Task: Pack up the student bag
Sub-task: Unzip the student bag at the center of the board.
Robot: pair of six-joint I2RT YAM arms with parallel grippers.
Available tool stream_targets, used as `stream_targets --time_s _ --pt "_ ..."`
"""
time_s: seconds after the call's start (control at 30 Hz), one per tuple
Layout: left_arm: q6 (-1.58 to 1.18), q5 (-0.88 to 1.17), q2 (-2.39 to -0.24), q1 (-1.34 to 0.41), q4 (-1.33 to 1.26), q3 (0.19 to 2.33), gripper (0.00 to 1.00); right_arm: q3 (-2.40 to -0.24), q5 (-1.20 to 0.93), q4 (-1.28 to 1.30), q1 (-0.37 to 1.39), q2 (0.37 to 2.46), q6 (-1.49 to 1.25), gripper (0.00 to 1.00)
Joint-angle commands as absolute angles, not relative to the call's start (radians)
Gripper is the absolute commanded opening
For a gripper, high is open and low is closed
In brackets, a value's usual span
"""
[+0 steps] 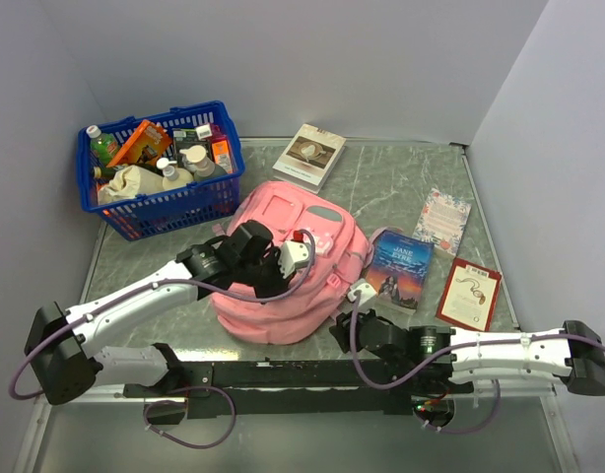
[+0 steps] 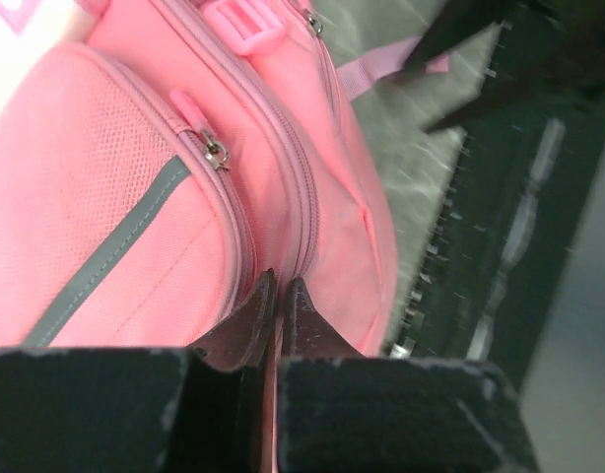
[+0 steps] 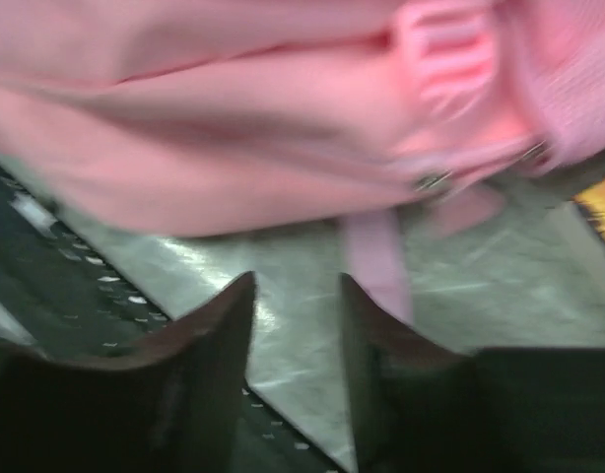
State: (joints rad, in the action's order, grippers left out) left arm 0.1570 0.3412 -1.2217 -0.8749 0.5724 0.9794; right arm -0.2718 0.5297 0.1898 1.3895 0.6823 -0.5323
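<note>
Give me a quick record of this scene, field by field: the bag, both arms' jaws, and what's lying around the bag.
bag: student bag, lying mid-table
left arm: left gripper, jaws closed on the bag's pink fabric by a zip seam
right arm: right gripper, jaws apart, empty, beside a pink strap
basket: blue basket, far left corner, full of bottles and packets
books: white book behind the bag; Jane Eyre book to its right
cards: floral card, red booklet, right side

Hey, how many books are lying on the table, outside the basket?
4: a white book beyond the student bag, right of the blue basket; a floral one, a blue one and a red one on the bag's right. Others may hide in the basket.
</note>
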Motion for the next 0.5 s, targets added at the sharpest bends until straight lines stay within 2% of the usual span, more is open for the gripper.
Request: stream_targets --time_s 0.0,0.1,0.2,0.27,0.37,0.4,0.47 --pt "0.258 0.261 -1.147 -0.848 0.474 0.945 0.01 -0.284 0.586 0.209 1.401 0.617 -0.627 0.58" --pt "0.291 0.235 -1.117 -0.836 0.506 0.922 0.01 -0.247 0.667 0.172 1.399 0.580 -0.633 0.60" --pt "0.340 0.245 -1.095 -0.828 0.555 0.913 0.01 -0.268 0.803 0.254 1.365 0.558 -0.747 0.60" --pt "0.393 0.255 -1.071 -0.822 0.572 0.904 0.01 -0.265 0.816 0.213 1.330 0.564 -0.677 0.60" --pt "0.440 0.239 -1.048 -0.821 0.595 0.890 0.01 -0.253 0.723 0.118 1.222 0.604 -0.565 0.59" --pt "0.446 0.235 -1.045 -0.819 0.597 0.885 0.01 -0.250 0.596 0.088 1.186 0.617 -0.533 0.59" --pt "0.457 0.227 -1.035 -0.815 0.606 0.882 0.01 -0.221 0.510 -0.007 1.123 0.646 -0.476 0.59"
